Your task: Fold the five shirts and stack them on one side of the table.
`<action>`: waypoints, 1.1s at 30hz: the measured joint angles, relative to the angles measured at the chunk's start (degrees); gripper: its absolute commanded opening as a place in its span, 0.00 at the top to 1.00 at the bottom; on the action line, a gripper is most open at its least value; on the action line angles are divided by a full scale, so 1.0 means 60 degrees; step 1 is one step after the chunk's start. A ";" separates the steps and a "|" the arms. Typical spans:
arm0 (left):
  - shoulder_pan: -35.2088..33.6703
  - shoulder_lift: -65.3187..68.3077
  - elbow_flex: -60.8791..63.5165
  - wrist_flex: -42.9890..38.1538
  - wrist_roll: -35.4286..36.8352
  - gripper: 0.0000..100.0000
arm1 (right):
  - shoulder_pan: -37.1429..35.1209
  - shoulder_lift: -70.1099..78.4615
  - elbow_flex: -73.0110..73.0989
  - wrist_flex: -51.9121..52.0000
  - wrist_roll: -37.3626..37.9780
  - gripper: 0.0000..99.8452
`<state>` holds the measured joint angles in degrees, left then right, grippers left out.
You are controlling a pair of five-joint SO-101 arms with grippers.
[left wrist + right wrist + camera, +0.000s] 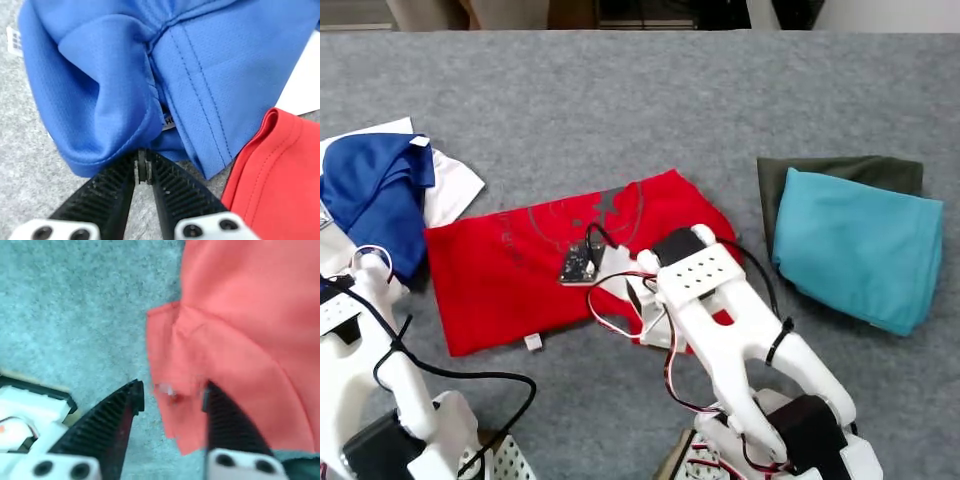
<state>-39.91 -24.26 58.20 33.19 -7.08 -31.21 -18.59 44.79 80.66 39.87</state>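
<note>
Between the partly open jaws of the right gripper point(172, 390): near edge of red shirt point(240, 330), long axis side-to-side on counter point(75, 300).

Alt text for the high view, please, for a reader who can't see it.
A red shirt lies spread on the grey table, the right gripper at its near edge. To the right a folded teal shirt rests on a dark green shirt; to the left a bunched blue shirt lies on a white shirt.
</note>
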 measured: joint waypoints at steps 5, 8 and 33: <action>0.0000 0.0000 0.0000 0.0000 0.0000 0.98 | 0.0029 -0.0044 -0.1582 0.1187 0.0000 0.93; 0.0000 0.0000 0.0000 0.0000 0.0088 0.98 | 0.0571 -0.0044 -0.2930 0.1201 0.0000 0.97; 0.2051 0.0777 -0.0923 0.1538 0.1070 0.98 | 0.4630 0.9846 -1.1971 -0.0982 -0.0923 0.96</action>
<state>-27.60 -19.60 52.66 42.42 -0.66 -3.43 40.48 -27.03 74.77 34.33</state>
